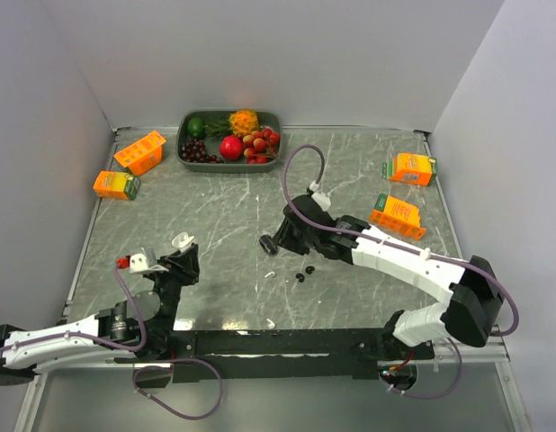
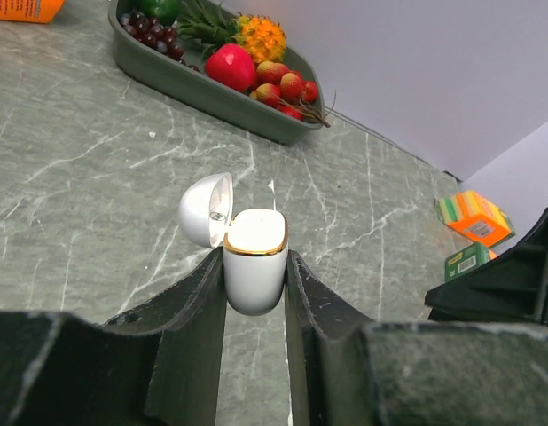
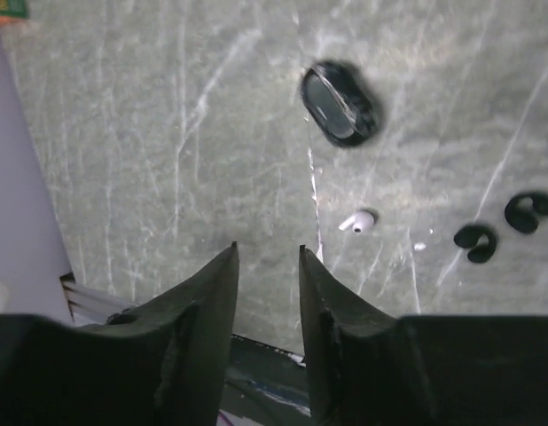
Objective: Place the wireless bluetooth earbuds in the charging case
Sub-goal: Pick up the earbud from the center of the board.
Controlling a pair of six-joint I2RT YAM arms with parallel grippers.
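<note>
Earbuds (image 3: 476, 242) in black lie loose on the table (image 3: 168, 133) near a white bud (image 3: 358, 221). The left gripper (image 2: 254, 256) clamps the charging case (image 2: 254, 280) upright with its lid open, presumably ready for loading. The right gripper (image 3: 267, 253) hovers above the buds, jaws parted and empty.

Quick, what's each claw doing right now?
Left claw: closed on the white charging case.
Right claw: partly open, holding nothing.
</note>
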